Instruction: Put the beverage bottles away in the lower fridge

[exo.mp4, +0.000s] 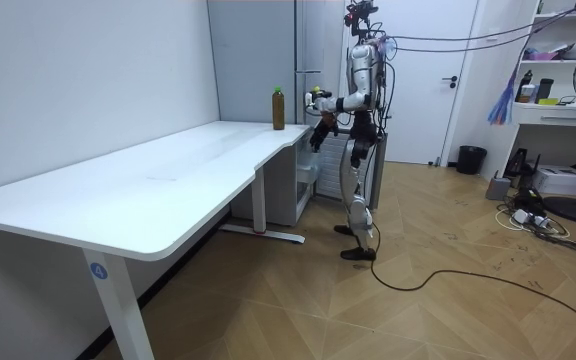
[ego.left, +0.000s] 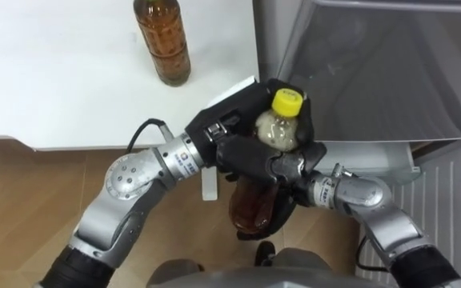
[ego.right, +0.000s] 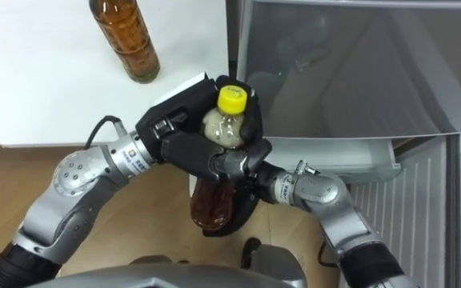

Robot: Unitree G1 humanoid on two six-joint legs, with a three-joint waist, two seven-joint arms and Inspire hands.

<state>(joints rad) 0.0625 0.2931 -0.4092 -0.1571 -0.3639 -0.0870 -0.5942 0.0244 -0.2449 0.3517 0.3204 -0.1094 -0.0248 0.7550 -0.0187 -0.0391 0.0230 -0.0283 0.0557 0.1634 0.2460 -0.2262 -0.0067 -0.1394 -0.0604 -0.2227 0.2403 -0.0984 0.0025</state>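
- Bottle roughly upright, cap up, off the table edge; fridge to its right.
- Left hand clamps it, fingers curled round; right hand is open beside it.
- Right hand is nearer the fridge.
- 1 other drink stands on the table.

Silver-grey shells are seen on both forearms, with a round, screw-studded joint cap on the left one. The left hand and right hand are cased in matt black. A black cable is looped beside the left wrist, where a small printed label is fixed. Upper arms are covered in black.
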